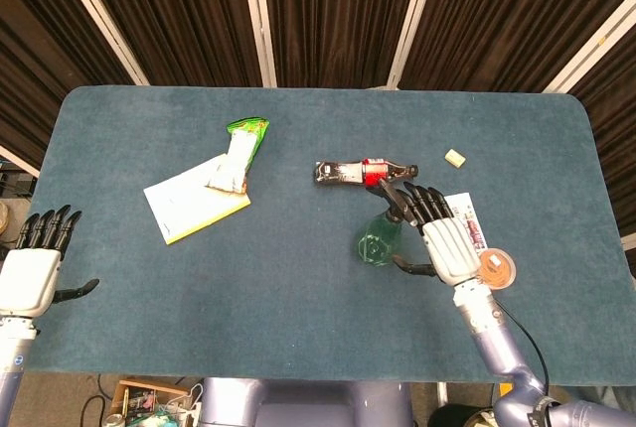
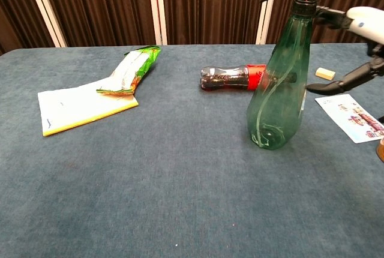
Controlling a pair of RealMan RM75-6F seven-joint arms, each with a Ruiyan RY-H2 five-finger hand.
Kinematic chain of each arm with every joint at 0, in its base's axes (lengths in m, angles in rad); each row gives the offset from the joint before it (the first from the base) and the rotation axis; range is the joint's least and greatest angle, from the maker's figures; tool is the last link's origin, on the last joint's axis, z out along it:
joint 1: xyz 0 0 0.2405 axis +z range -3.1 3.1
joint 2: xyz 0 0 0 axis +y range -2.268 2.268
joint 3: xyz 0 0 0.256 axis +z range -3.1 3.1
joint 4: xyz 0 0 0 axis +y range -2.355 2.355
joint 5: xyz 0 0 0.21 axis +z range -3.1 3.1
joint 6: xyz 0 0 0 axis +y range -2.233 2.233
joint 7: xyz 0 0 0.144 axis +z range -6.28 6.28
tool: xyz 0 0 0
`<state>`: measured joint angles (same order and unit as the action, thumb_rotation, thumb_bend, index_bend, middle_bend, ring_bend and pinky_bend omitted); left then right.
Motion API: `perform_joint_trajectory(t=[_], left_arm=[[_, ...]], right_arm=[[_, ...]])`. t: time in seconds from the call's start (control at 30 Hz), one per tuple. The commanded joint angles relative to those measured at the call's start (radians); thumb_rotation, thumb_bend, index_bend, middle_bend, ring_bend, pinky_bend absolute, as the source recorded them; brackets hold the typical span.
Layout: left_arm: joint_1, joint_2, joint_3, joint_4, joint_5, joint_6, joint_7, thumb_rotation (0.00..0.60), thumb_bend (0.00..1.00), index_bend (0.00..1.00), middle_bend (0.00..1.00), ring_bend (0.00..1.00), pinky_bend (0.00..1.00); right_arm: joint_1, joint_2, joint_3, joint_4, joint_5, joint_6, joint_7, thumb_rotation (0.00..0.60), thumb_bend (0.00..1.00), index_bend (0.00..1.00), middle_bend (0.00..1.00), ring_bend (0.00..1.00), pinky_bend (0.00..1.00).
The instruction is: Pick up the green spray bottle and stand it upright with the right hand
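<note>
The green spray bottle [image 2: 278, 93] stands upright on the blue table [image 2: 180, 174], black trigger head on top; in the head view the bottle [image 1: 377, 239] is right of centre. My right hand [image 1: 445, 243] is just to its right with fingers spread and nothing in it. In the chest view the right hand [image 2: 367, 17] hovers beside the bottle's neck, its thumb a little off the bottle's side. My left hand [image 1: 35, 266] hangs open off the table's near left corner.
A cola bottle [image 1: 363, 171] lies just behind the spray bottle. A snack bag [image 1: 241, 154] rests on a notepad [image 1: 189, 207] at the left. A printed card [image 1: 462, 216], a brown-lidded cup [image 1: 494, 268] and a small eraser [image 1: 455, 158] lie around the right hand.
</note>
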<state>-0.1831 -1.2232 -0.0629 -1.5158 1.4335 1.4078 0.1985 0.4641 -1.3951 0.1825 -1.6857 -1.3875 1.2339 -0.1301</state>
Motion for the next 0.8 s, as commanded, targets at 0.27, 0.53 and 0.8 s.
perform_joint_trajectory(t=[0.27, 0.53, 0.8], left_arm=[[0.021, 0.010, 0.001, -0.003, 0.029, 0.055, -0.028, 0.600, 0.01, 0.00, 0.00, 0.00, 0.05], [0.034, 0.018, 0.014, -0.007, 0.067, 0.085, -0.053, 0.600, 0.01, 0.00, 0.00, 0.00, 0.05], [0.039, 0.024, 0.024, 0.000, 0.099, 0.100, -0.092, 0.600, 0.01, 0.00, 0.00, 0.00, 0.05]], right_arm=[[-0.154, 0.173, -0.111, 0.054, -0.046, 0.135, -0.057, 0.600, 0.24, 0.00, 0.00, 0.00, 0.00], [-0.343, 0.219, -0.184, 0.081, -0.002, 0.310, -0.062, 0.600, 0.25, 0.00, 0.00, 0.00, 0.00], [-0.403, 0.244, -0.207, 0.126, -0.047, 0.364, 0.057, 0.600, 0.26, 0.00, 0.00, 0.00, 0.00]])
